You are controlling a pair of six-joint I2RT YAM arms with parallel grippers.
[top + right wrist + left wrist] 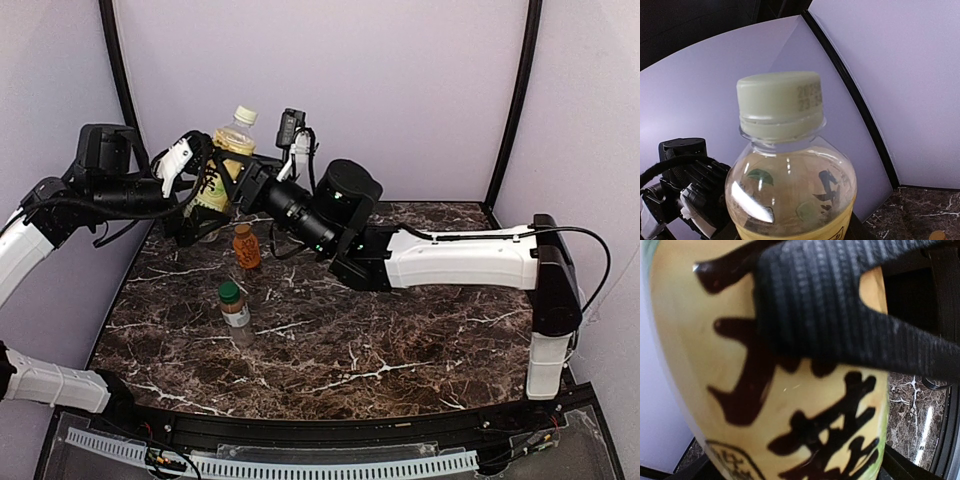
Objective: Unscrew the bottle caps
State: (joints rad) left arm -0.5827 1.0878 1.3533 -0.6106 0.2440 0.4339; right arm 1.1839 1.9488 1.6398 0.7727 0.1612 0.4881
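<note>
A black, ribbed gripper finger lies pressed across the yellow label of the tall yellow-green plastic tea bottle, whose dark brush-stroke characters fill the left wrist view; which arm the finger belongs to cannot be told there. Seen from above, the tea bottle is tilted, its cap leaning to the right, over the back left corner of the dark, white-veined marble-patterned table, with both arms reaching to it. Whether its base rests on the surface is hidden. The right gripper comes in from the right and is clamped on the bottle's body below the shoulder. The left gripper sits lower on the same bottle, from the left; whether its fingers are gripping or released cannot be told, as the bottle blocks them. The round cream-white screw cap sits on the bottle's neck, a printed code on its side, close in the right wrist view against the lilac wall. Just in front of the tea bottle stands the short squat orange plastic bottle, its gold-orange cap on. Nearer the arm bases, a little apart, stands the small clear plastic bottle with a white label, its dark green cap on. Both stand clear of the grippers.
</note>
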